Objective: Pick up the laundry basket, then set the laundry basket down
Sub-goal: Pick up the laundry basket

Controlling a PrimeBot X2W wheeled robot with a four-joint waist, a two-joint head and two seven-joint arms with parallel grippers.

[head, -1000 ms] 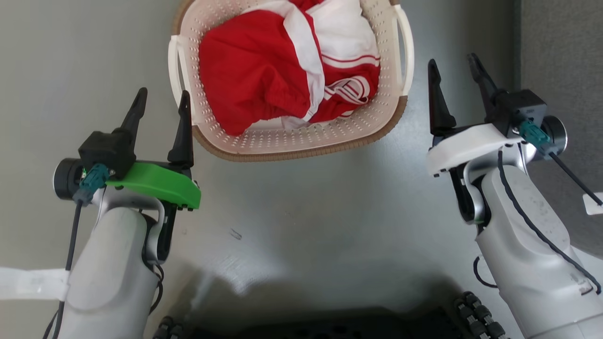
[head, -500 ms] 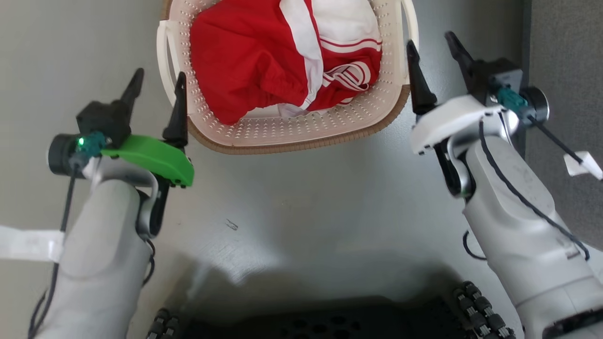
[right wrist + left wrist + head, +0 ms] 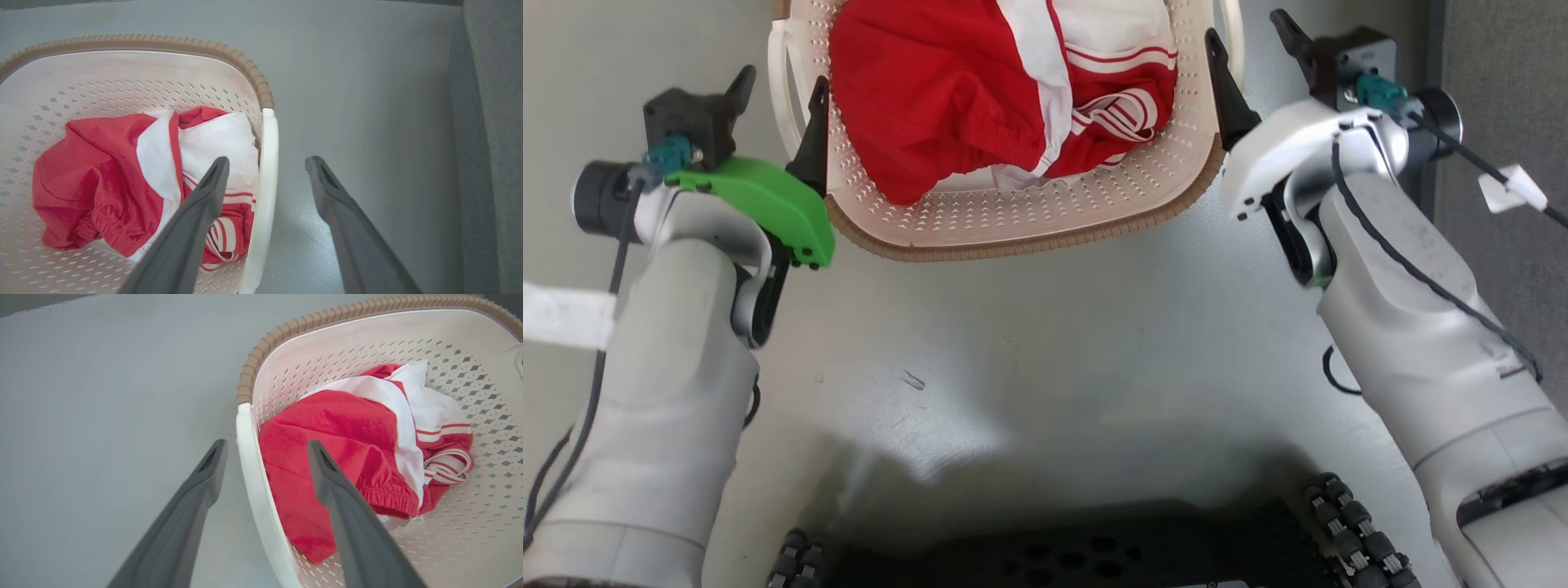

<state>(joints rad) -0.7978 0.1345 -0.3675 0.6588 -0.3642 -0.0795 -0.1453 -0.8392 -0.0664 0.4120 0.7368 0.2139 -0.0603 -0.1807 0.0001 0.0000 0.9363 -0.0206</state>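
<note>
Spread left fingers [image 3: 347, 522] and right fingers [image 3: 188, 228] straddle the laundry basket [image 3: 1013, 235] handles [image 3: 254, 486]

The laundry basket [image 3: 1013, 220] is perforated matt plastic with a woven-look rim [image 3: 1013, 250], its garment [image 3: 931, 90] soft cloth.

Cream perforated laundry basket [image 3: 1013, 222], brown woven rim [image 3: 245, 381], red-and-white garment [image 3: 931, 90], grey floor [image 3: 1045, 343]
</note>
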